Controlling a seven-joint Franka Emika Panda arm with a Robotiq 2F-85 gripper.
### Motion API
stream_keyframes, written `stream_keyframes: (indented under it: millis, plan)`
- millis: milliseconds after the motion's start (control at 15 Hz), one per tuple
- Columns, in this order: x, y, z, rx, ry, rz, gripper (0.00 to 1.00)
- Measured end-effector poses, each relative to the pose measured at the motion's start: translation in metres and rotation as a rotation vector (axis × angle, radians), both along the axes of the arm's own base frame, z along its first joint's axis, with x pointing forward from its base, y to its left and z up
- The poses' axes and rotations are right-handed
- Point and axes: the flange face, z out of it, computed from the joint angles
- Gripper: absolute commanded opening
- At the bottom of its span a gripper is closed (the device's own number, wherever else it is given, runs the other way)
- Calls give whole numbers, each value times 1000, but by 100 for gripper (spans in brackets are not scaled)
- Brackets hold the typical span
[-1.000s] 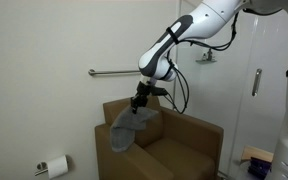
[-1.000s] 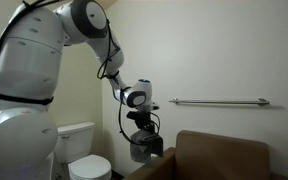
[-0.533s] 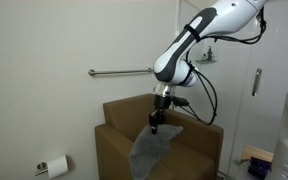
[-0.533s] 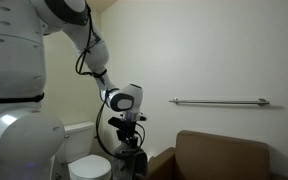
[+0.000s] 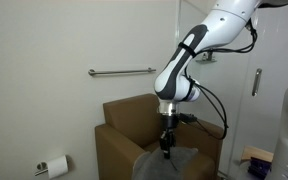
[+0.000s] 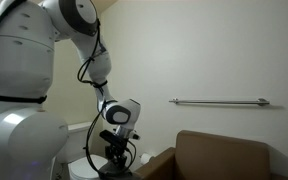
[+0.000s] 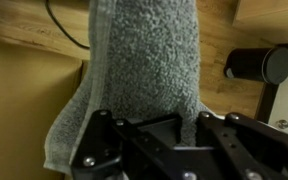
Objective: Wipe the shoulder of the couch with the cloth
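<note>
The brown couch (image 5: 134, 125) stands under a wall rail; its corner also shows in an exterior view (image 6: 224, 155). My gripper (image 5: 166, 147) is shut on a grey cloth (image 5: 164, 165), which hangs from the jaws in front of the couch at the bottom edge of the view. In the wrist view the grey cloth (image 7: 144, 70) fills the middle, pinched between my gripper's black fingers (image 7: 179, 125). In an exterior view my gripper (image 6: 114, 165) is low, left of the couch's arm, and the cloth is hard to make out.
A metal grab rail (image 5: 122, 71) runs along the wall above the couch and shows again (image 6: 219, 101). A toilet paper roll (image 5: 52, 166) hangs at lower left. A white door (image 5: 259, 90) is at right.
My arm has swung from the couch's arm top, forward and downward, carrying the cloth; the cloth now hangs low in front of the couch.
</note>
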Motion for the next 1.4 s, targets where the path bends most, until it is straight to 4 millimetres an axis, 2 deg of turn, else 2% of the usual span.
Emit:
stream_keyframes:
  millis: [133,267,667,867,1067,1200,1400]
  plan:
    - [0,1,-24,-1,47,8,4]
    - [10,5,-45,-21,56,36,4]
    - [56,34,-102,-127,25,158,3]
    - [78,48,-102,-190,43,191,4]
    - [116,55,-97,-258,8,184,3]
    - [151,51,-91,-309,-55,156,4]
    - [201,32,-86,-354,-158,78,4]
